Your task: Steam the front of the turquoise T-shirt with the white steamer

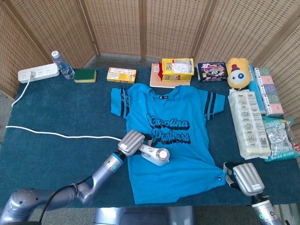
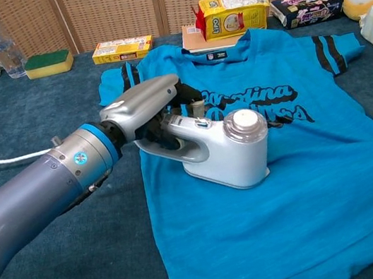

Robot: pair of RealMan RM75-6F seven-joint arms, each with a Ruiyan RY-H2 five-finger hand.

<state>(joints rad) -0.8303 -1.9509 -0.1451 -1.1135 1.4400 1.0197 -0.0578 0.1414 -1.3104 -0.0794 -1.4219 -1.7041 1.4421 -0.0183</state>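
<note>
The left hand (image 2: 144,111) wraps its fingers around the handle of the white steamer (image 2: 226,151), holding it with its base down on the turquoise T-shirt (image 2: 301,185), on the shirt's left side just below and beside the dark printed lettering (image 1: 168,130). The shirt lies flat, front up, on the dark green table (image 1: 56,154), collar toward the wicker screen. A white cord (image 1: 56,133) runs across the table to a power strip (image 1: 37,73) at the far left corner. The right hand (image 1: 246,178) rests near the table's front edge, fingers curled in and holding the shirt's lower right hem, pulled out to the side.
</note>
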